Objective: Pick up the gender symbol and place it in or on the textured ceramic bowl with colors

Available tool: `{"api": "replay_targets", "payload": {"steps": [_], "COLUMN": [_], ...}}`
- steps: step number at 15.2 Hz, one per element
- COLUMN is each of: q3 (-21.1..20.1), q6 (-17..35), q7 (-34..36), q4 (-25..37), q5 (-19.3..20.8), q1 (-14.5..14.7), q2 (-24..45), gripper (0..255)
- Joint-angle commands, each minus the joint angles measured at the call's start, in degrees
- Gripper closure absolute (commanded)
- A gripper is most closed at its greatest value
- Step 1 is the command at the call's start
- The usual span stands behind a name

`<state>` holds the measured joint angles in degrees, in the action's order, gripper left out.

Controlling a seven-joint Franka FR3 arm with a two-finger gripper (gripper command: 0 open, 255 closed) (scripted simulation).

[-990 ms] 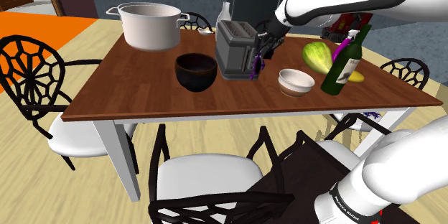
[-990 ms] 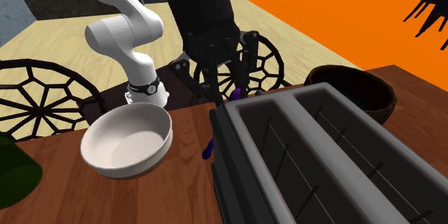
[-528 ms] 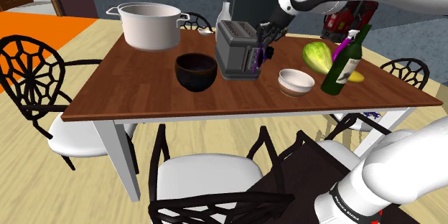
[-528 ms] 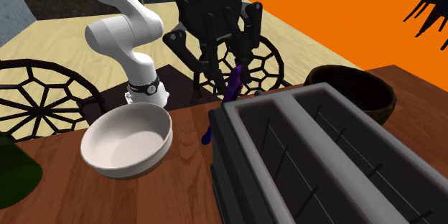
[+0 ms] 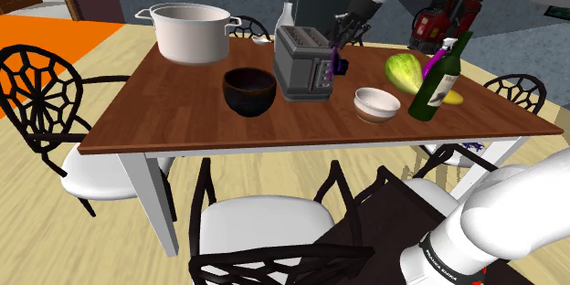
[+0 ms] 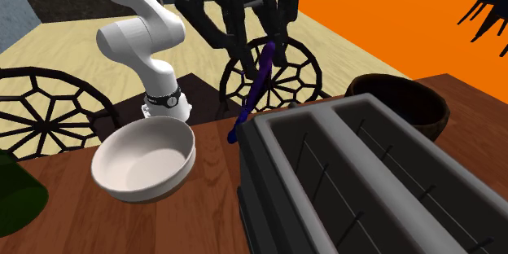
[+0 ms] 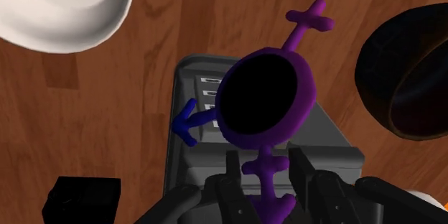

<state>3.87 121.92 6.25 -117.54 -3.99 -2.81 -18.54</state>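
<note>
While it hangs above the grey toaster, the gripper pinches the purple gender symbol by one stem, jaws narrow, clear of the wooden table.

"What's that robot like, then?"

"A glossy white arm with fat, rounded links that go dark at the joints. Round the bottom link there's a black band with tiny white lettering I can't read."

"And the hand?"

"The gripper is black all over and angular, with thin struts and two stubby fingers. The whole thing stands on a dark box, its stand."
</note>
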Motion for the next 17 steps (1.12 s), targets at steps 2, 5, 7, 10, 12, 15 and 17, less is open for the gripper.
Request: {"api": "replay_targets", "payload": {"steps": [2, 5, 7, 10, 12, 15, 17], "q3": [0.0, 0.0, 0.0, 0.0, -0.9, -3.4, -5.1], "q6": [-2.5, -4.8, -6.3, -8.7, -9.1, -10.1, -11.0], "q7": [0.2, 0.4, 0.5, 0.6, 2.0, 5.9, 8.5], "q4": [2.9, 5.5, 7.4, 10.2, 11.7, 16.0, 19.3], "q5": [0.1, 0.1, 0.2, 0.2, 0.4, 1.2, 2.0], "q1": [0.0, 0.0, 0.0, 0.0, 0.4, 1.5, 2.3], "q2": [0.3, 0.6, 0.9, 1.5, 2.4, 5.5, 7.8], "gripper": [255, 255, 255, 255, 255, 255, 255]}}
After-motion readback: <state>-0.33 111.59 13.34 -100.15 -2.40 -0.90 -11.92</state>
